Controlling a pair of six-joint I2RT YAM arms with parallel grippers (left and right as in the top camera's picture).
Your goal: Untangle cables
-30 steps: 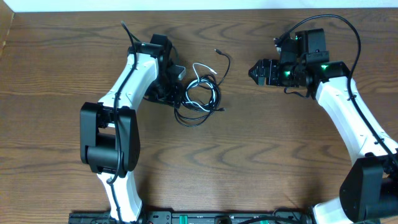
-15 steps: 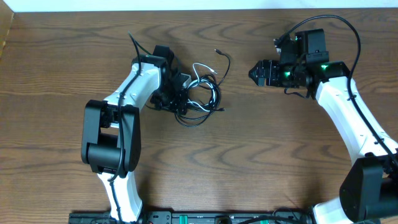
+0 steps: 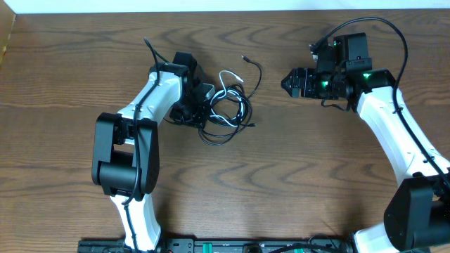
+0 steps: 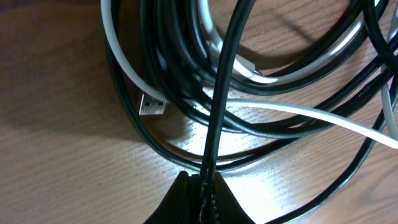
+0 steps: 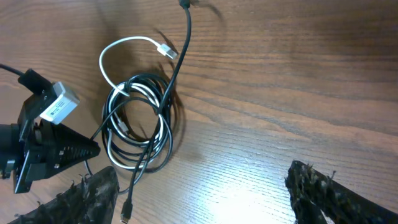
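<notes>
A tangle of thin black cables and one white cable lies coiled on the wooden table left of centre. It also shows in the right wrist view. My left gripper sits at the tangle's left edge and is shut on one black cable, which runs up between its fingertips. A silver USB plug lies under the loops. A loose black cable end curves off to the upper right. My right gripper is open and empty, held to the right of the tangle.
The table's far edge runs along the top. Thicker black wires loop over the right arm. A white-faced camera is on the left gripper's body. Bare wood lies in front of the tangle.
My left gripper moved right into the tangle's left edge, and the loops have shifted slightly. The right arm has not moved.
</notes>
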